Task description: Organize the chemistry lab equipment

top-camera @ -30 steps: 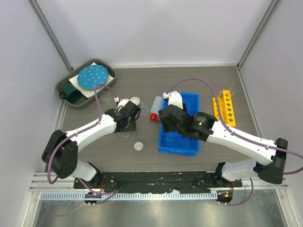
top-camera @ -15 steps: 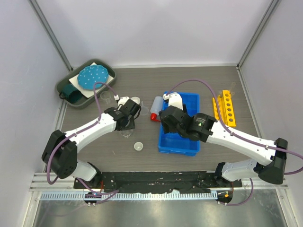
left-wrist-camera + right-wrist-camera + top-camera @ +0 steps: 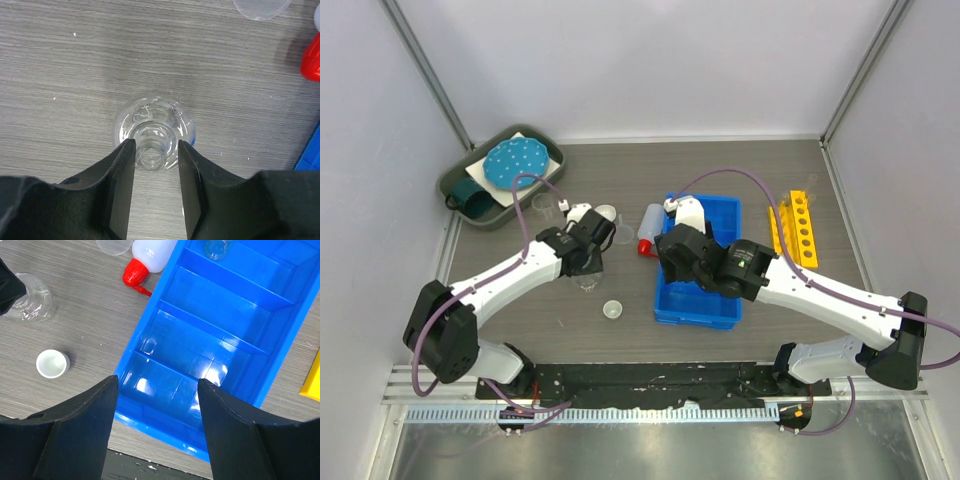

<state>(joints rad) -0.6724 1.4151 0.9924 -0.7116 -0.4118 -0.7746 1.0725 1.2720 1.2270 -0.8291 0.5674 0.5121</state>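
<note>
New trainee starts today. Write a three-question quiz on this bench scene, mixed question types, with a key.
1. True or false: the right gripper holds a beaker.
2. The fingers of the left gripper flank what? A: a dish. B: the neck of the flask. C: the rack.
3. Fill in: the cap of the bottle is ___.
Key: 1 false, it hangs open and empty over the bin. 2 B. 3 red.

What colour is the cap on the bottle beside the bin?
Red; the cap shows best in the right wrist view.
</note>
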